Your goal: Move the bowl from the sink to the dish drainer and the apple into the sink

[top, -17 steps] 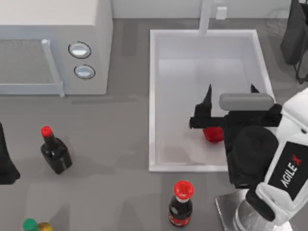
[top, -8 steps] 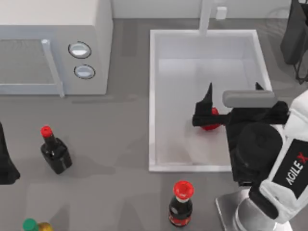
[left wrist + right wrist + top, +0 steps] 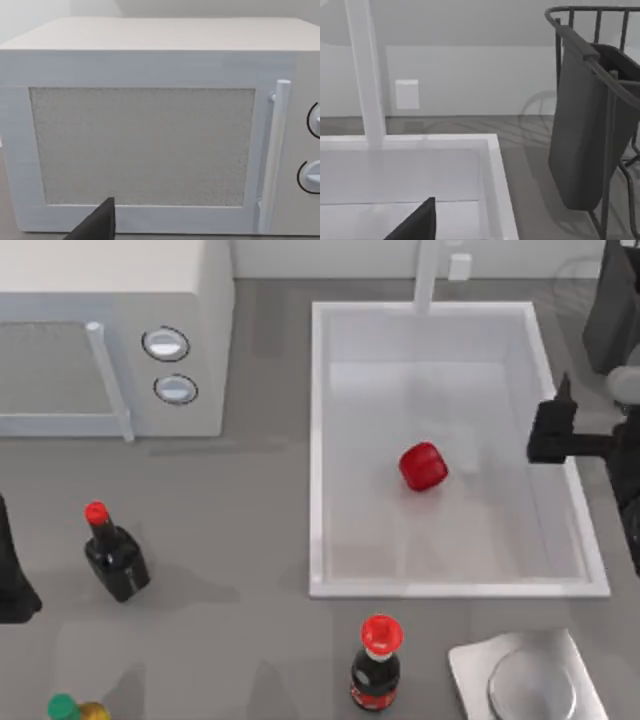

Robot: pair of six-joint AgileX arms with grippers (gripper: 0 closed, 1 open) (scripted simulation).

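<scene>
Jaws on our right gripper (image 3: 556, 420) can't be read: one dark fingertip shows over the sink's (image 3: 316, 450) right rim, holding nothing, well apart from the apple (image 3: 423, 466). Apple sits alone mid-basin on the white floor, glossy red, roundish, small against the sink; we judge that half of the job done. Dish drainer (image 3: 592, 125), dark wire, stands just beyond the sink. Left gripper (image 3: 97, 224) parked facing the microwave (image 3: 150, 135), fingers unreadable.
</scene>
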